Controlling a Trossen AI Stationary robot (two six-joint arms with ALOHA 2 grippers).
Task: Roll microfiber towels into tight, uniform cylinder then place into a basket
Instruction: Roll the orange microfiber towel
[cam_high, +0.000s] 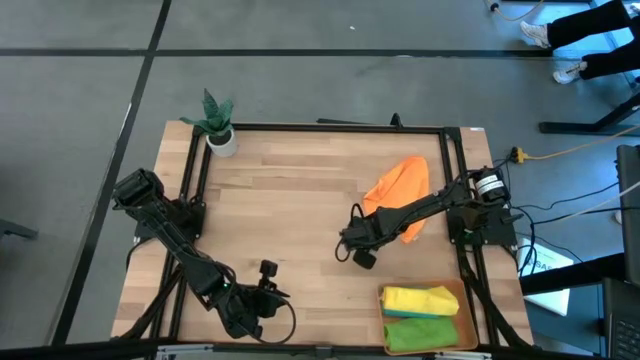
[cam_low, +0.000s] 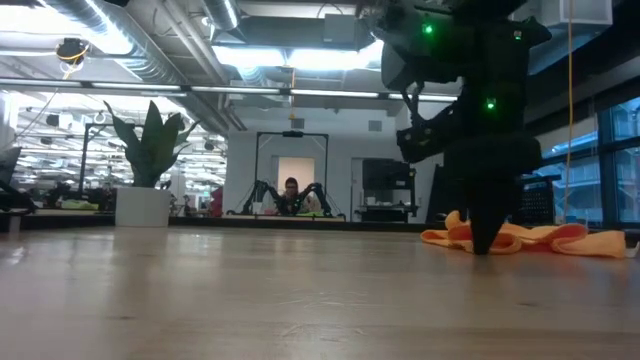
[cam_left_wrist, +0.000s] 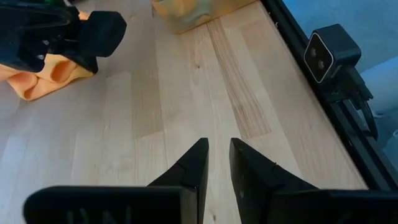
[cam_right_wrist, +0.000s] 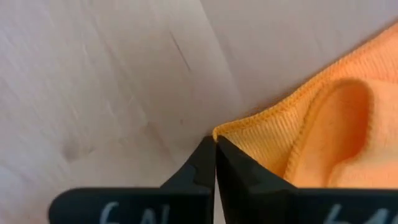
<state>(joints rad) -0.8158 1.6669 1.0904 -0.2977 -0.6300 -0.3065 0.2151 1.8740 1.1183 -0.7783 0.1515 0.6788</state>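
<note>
The table (cam_high: 300, 200) is big and made of pale wood. The orange towel (cam_high: 400, 192) lies on its right side, in a loose, crumpled heap, not flat and not rolled. Its long way runs from the far side of the table toward the near side, a bit slanted. The right arm reaches over it, and the right gripper (cam_high: 355, 245) sits at the towel's near left corner. In the right wrist view the right gripper (cam_right_wrist: 215, 152) has its two fingers pressed together, and the stitched corner of the orange towel (cam_right_wrist: 311, 137) is pinched right at their tips. So the towel lies away from this hand, back toward the right arm's base, and I think a pull on this corner would help spread it flat for rolling. The right arm is much nearer to the towel than the left arm. The basket (cam_high: 385, 300) is at the near right corner of the table, close to the right gripper. It holds a yellow towel (cam_high: 418, 299) and a green towel (cam_high: 420, 330), both rolled up, side by side. The left gripper (cam_high: 262, 300) waits at the near left part of the table, well apart from the orange towel, with its fingers a little apart and nothing in them.
</note>
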